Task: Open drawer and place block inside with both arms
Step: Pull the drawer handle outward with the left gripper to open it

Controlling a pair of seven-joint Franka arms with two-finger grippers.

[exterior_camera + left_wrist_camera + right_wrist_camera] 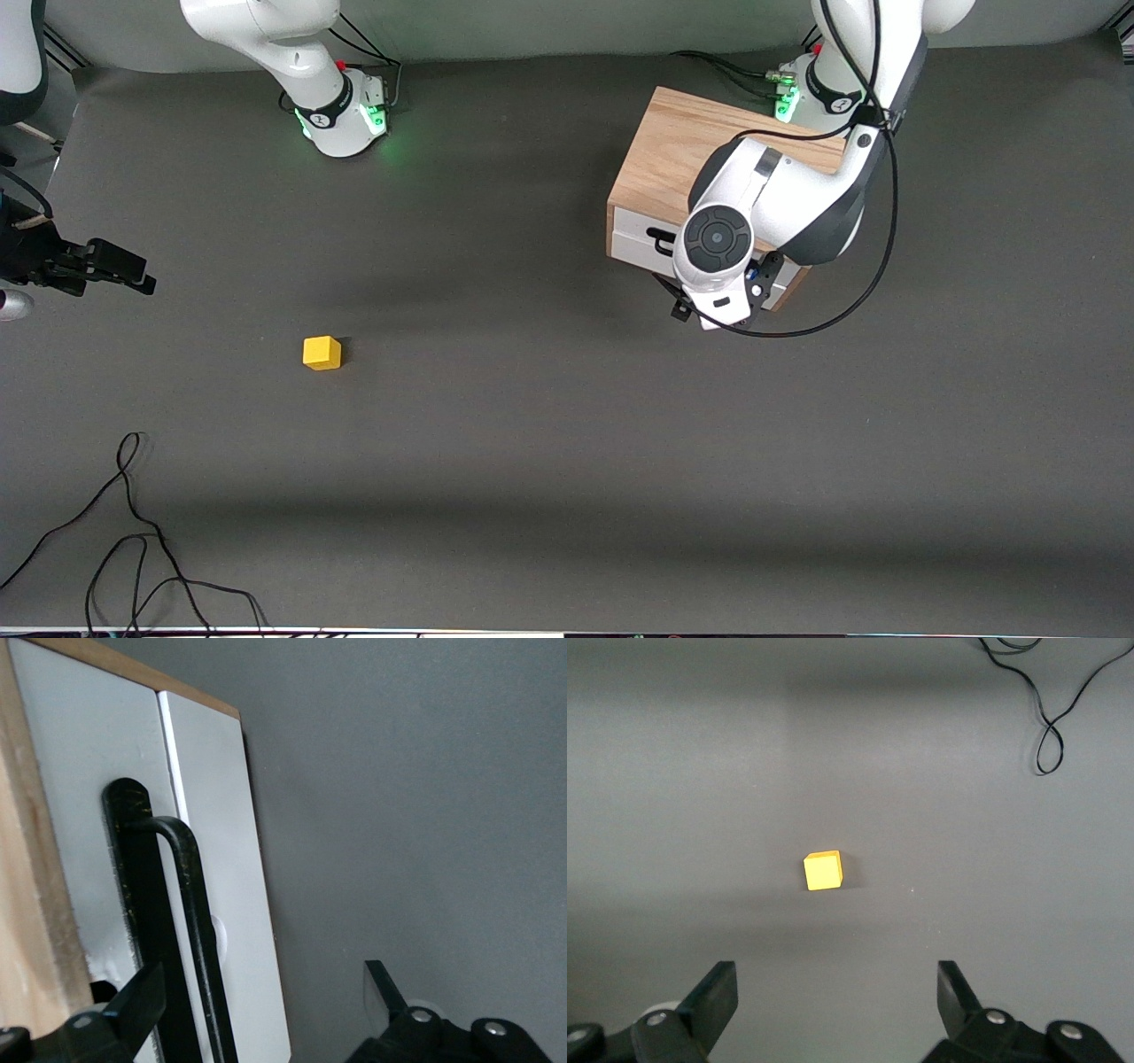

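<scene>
Front view: yellow block [322, 353] sits on the grey surface [549, 425] toward the right arm's end, well apart from the oak box [678, 151]; right claw [133, 273] hangs at that end, off to the side of the block; left claw [722, 306] is low in front of the closed drawer [642, 244]. Left wrist view: left claw [266, 992] fingers apart, straddling the black handle [190, 921], not clamped. Right wrist view: right claw [837, 992] fingers wide apart, block [823, 871] on the surface ahead of them, untouched.

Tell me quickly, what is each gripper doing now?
Left gripper: open, fingers either side of the drawer handle, holding nothing.
Right gripper: open, empty.
</scene>
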